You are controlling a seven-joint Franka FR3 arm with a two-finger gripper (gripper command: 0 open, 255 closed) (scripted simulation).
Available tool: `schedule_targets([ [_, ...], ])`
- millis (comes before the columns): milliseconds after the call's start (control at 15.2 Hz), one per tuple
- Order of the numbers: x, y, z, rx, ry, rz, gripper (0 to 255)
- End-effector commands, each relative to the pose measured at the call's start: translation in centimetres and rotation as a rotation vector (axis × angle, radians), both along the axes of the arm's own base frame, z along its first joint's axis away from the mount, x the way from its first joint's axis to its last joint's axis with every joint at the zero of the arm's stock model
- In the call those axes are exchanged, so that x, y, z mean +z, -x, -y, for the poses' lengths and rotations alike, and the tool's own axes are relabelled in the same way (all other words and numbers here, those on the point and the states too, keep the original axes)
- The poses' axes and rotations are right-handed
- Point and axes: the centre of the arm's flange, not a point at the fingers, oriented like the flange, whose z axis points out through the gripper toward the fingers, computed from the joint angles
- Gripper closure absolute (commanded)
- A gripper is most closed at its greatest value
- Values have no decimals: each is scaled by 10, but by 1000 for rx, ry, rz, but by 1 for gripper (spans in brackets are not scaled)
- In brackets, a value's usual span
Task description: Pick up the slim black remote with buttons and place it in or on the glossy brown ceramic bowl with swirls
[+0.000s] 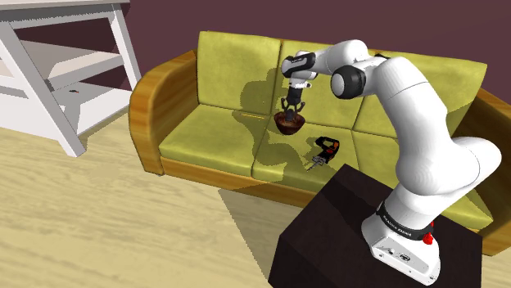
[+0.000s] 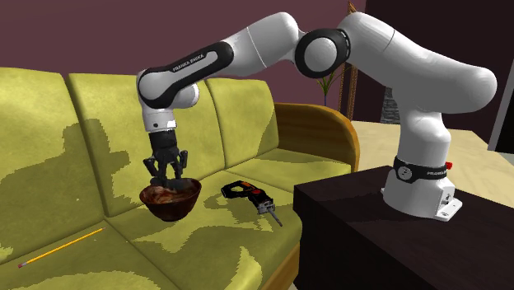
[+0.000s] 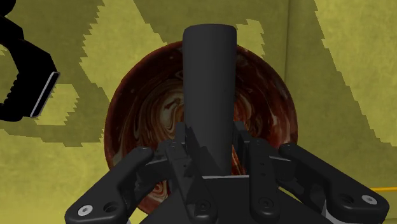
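Nearest stands one dark, square-edged box stand (image 1: 327,237), carrying a single white arm (image 1: 426,139) with dark joints. FRANKA EMIKA is lettered on the arm's forearm in the second exterior view, and there is a small red button at its base.

Just beyond the stand, one black power drill (image 1: 323,151) with red-orange trim lies on its side on the seat.

Further on, the all-black two-finger gripper (image 3: 213,153) points straight down. Its fingers are closed partway and clasp one slim, smooth black remote (image 3: 208,95) between them. The remote is held roughly level directly over one round, glossy brown ceramic bowl (image 3: 143,108), whose inside swirls with cream and rust. Whether it touches the bowl I cannot tell.

One thin yellow pencil (image 2: 62,247) lies well apart from the bowl.

All of this rests on one olive-yellow sofa (image 1: 205,135) with three back cushions and a rounded, wood-grained frame. Farthest off stands one white shelved table (image 1: 78,64).
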Motion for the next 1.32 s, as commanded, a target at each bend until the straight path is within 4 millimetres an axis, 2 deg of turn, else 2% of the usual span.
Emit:
schedule_targets([
  [0, -10, 0, 0, 0, 0, 1, 255],
  [528, -10, 0, 1, 0, 0, 1, 255],
  [594, -10, 0, 1, 0, 0, 1, 0],
  [924, -10, 0, 1, 0, 0, 1, 0],
  [1188, 39, -4, 11, 0, 0, 1, 0],
  [1254, 39, -4, 11, 0, 0, 1, 0],
])
